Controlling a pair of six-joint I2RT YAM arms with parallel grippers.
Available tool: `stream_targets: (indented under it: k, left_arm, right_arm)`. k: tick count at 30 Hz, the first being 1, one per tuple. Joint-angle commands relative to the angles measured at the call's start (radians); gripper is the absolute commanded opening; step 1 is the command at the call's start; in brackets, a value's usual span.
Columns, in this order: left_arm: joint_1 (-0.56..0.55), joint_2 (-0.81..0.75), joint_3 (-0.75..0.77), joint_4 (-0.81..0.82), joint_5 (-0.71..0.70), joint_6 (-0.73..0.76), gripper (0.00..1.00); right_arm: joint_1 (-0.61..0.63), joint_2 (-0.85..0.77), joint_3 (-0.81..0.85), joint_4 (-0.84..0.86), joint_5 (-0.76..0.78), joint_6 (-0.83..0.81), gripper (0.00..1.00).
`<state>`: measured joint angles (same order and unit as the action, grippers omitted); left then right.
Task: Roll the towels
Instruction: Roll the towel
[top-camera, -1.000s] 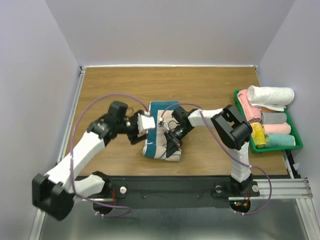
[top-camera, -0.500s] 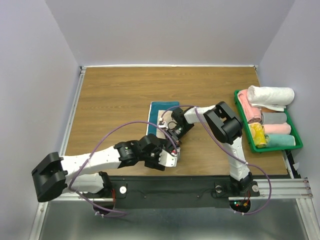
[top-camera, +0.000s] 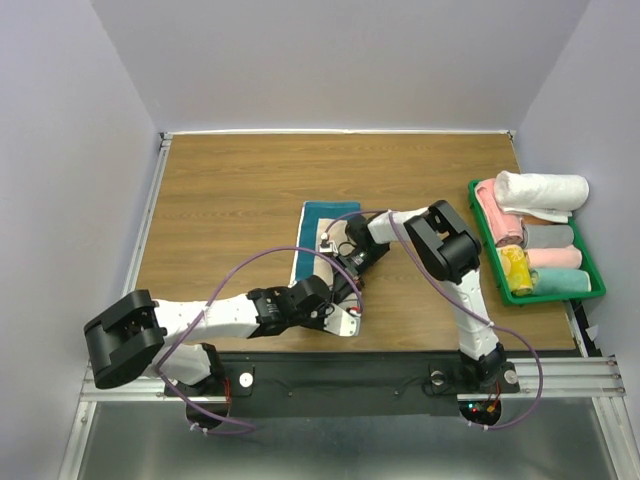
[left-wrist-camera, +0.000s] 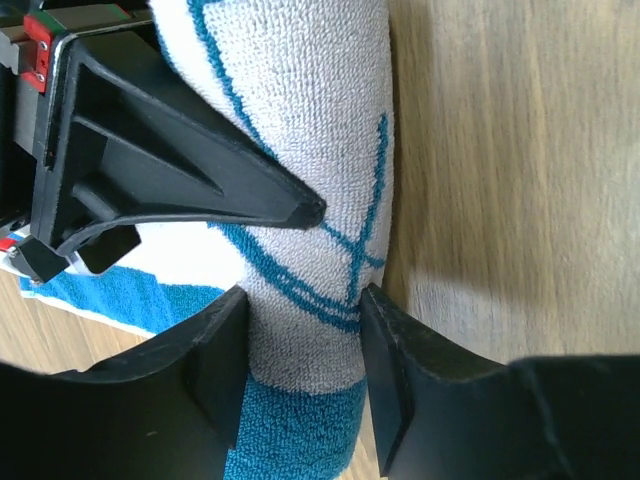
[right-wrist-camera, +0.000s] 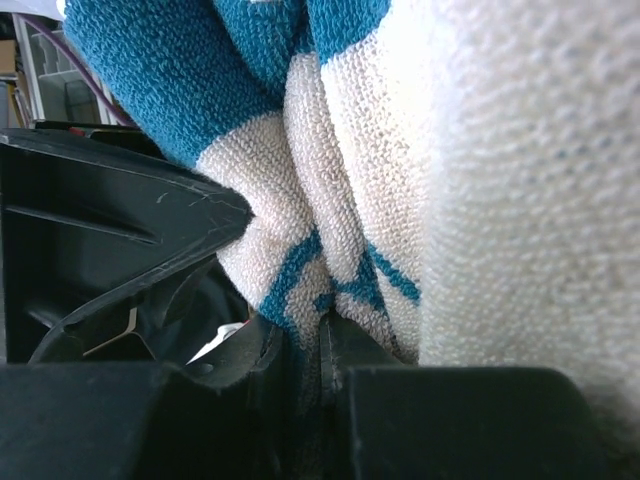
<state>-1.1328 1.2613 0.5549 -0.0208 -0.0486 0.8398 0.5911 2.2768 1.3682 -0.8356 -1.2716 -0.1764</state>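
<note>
Where the table (top-camera: 220, 190) meets its near edge, the left arm (top-camera: 230, 315) stretches low rightward and the right arm (top-camera: 440, 250) doubles back leftward over the half-rolled teal-and-cream towel (top-camera: 320, 222). The left pincer (left-wrist-camera: 305, 330) is still part open around its rolled end and the right pincer pinches it.

From above and behind we see the whole table (top-camera: 230, 190); both wrist cameras look very closely at one towel (left-wrist-camera: 320, 130).

Wooden table (top-camera: 220, 200) carries 1 partly rolled teal towel (top-camera: 325, 215) and a green tray (top-camera: 570, 296) at right.
</note>
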Motion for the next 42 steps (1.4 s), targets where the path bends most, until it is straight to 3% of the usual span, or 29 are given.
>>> stream_targets:
  k: [1,3,7,11,13,17,18,21,28,31,32,35,42]
  left_arm:
    - [-0.007,0.05,-0.035,-0.014,0.027,-0.015,0.53]
    - [-0.007,0.062,-0.033,-0.019,0.039,-0.021,0.55]
    - [-0.005,0.084,-0.023,-0.047,0.071,-0.024,0.69]
    - [-0.007,0.095,-0.021,-0.051,0.085,-0.018,0.73]
    - [-0.005,0.102,-0.021,-0.053,0.082,-0.015,0.65]
    - [-0.007,0.108,-0.004,-0.099,0.121,-0.01,0.32]
    - [-0.005,0.11,0.005,-0.113,0.13,-0.011,0.19]
    - [-0.001,0.121,0.019,-0.178,0.176,-0.004,0.02]
    - [0.126,0.199,0.128,-0.33,0.37,-0.004,0.0]
    - [0.157,0.231,0.164,-0.39,0.415,0.011,0.0]
    - [0.162,0.245,0.174,-0.401,0.427,0.013,0.0]
    - [0.172,0.272,0.22,-0.45,0.484,0.016,0.0]
    - [0.226,0.372,0.313,-0.571,0.602,0.016,0.0]
  right_arm:
    - [-0.017,0.062,0.028,-0.008,0.124,-0.041,0.01]
    - [-0.017,0.064,0.034,-0.025,0.133,-0.052,0.01]
    - [-0.017,0.072,0.054,-0.052,0.127,-0.078,0.01]
    - [-0.017,0.082,0.062,-0.08,0.126,-0.106,0.01]
    - [-0.017,0.089,0.062,-0.088,0.127,-0.112,0.01]
    - [-0.019,0.078,0.062,-0.095,0.138,-0.126,0.05]
    - [-0.025,0.07,0.062,-0.097,0.144,-0.126,0.06]
    - [-0.06,0.001,0.078,-0.096,0.192,-0.114,0.15]
    - [-0.183,-0.065,0.126,-0.097,0.365,-0.084,0.31]
    - [-0.211,-0.102,0.143,-0.102,0.414,-0.1,0.34]
    - [-0.226,-0.131,0.155,-0.105,0.423,-0.104,0.44]
    - [-0.267,-0.196,0.189,-0.112,0.417,-0.106,0.6]
    - [-0.39,-0.4,0.186,-0.109,0.385,-0.141,0.64]
